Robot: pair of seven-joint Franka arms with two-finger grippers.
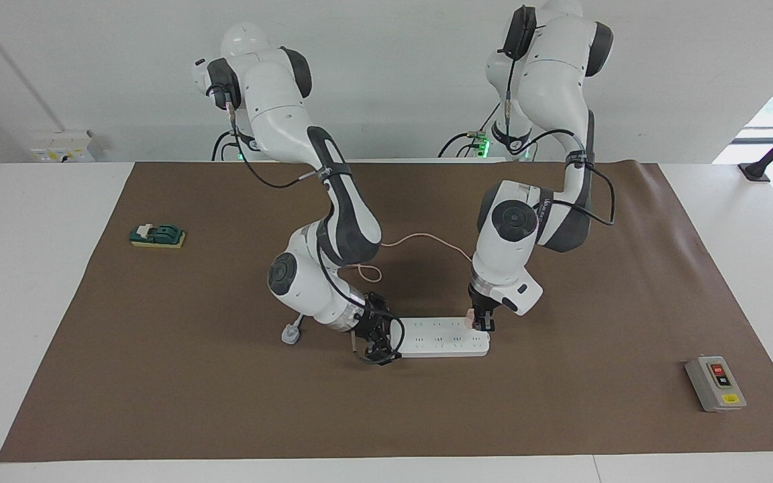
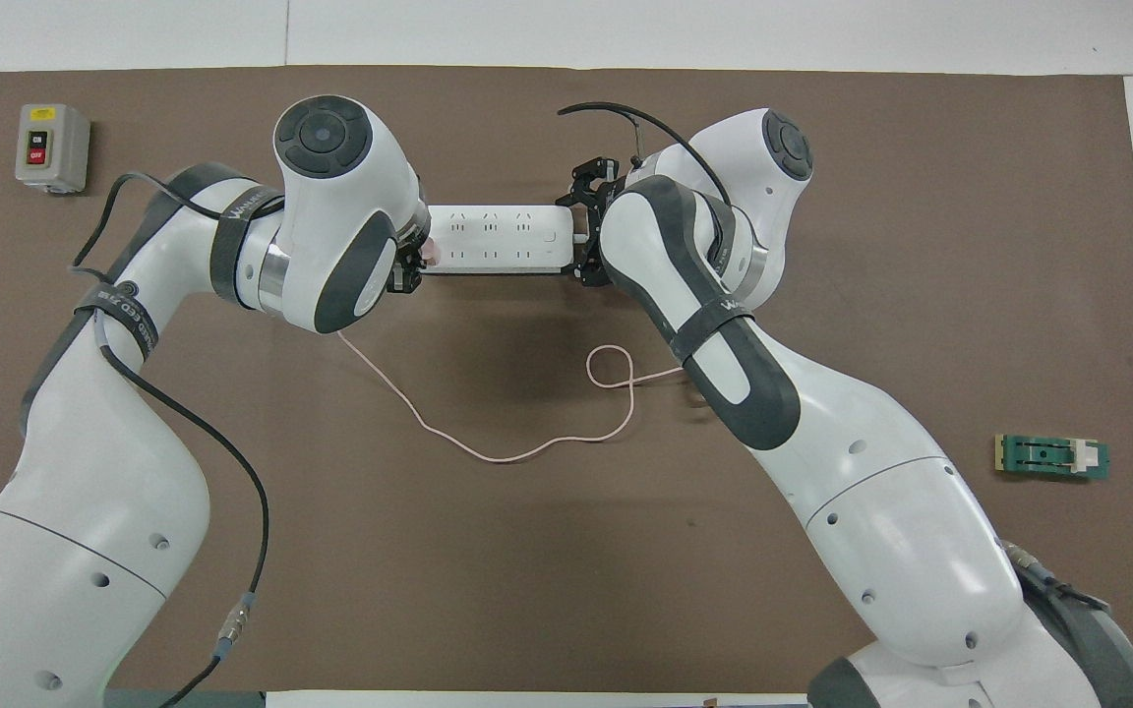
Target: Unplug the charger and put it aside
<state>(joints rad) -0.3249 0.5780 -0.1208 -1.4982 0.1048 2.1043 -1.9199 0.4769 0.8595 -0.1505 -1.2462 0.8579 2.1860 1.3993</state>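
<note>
The pale pink charger (image 1: 470, 316) (image 2: 432, 254) sits plugged into the end of the white power strip (image 1: 440, 337) (image 2: 498, 239) toward the left arm's end of the table. Its thin pink cable (image 1: 420, 236) (image 2: 488, 454) loops across the mat nearer to the robots. My left gripper (image 1: 482, 323) (image 2: 411, 267) stands upright at that end, shut on the charger. At the strip's other end my right gripper (image 1: 378, 345) (image 2: 588, 234) is down low, still wide open across the strip's width.
A grey-white three-pin plug (image 1: 290, 333) lies beside the right arm's wrist. A grey switch box (image 1: 715, 384) (image 2: 52, 146) stands far out toward the left arm's end. A green block (image 1: 157, 235) (image 2: 1051, 456) lies toward the right arm's end.
</note>
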